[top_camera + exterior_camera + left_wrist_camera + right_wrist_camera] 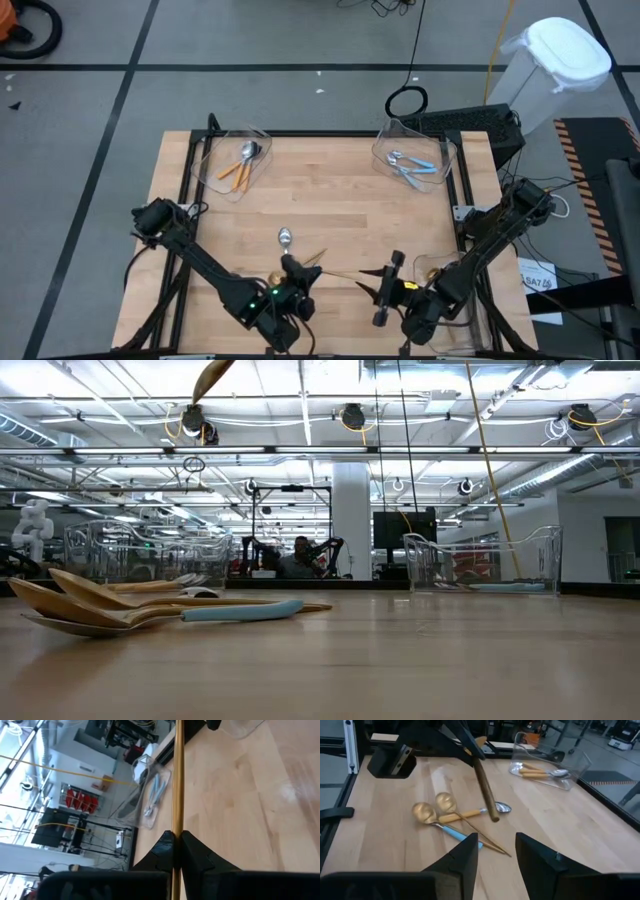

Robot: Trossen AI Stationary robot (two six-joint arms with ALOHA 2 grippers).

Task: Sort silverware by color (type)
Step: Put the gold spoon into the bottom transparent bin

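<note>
Gold spoons (95,605) lie heaped at the near edge of the pale wooden table (340,215), one blue handle (240,612) poking out from under them; the low view looks across them into a bright workshop of ceiling rails, cables and a seated person far behind. From above, the left gripper (297,285) sits at the near middle of the table, its fingers clamped on a gold spoon (178,785). Its wrist view shows that thin gold handle running straight out between the closed fingers, a detail the overhead picture blurs. The right gripper (388,292) hangs just beside it, fingers parted and holding nothing; its wrist view reveals two gold spoons, an orange-handled spoon (470,813) and a blue-handled one crossing on the wood beneath the lifted spoon. A clear bin (235,160) at the far left holds orange-handled spoons, and another bin (415,155) at the far right holds blue-handled spoons (410,166). Grey taped floor surrounds the table.
</note>
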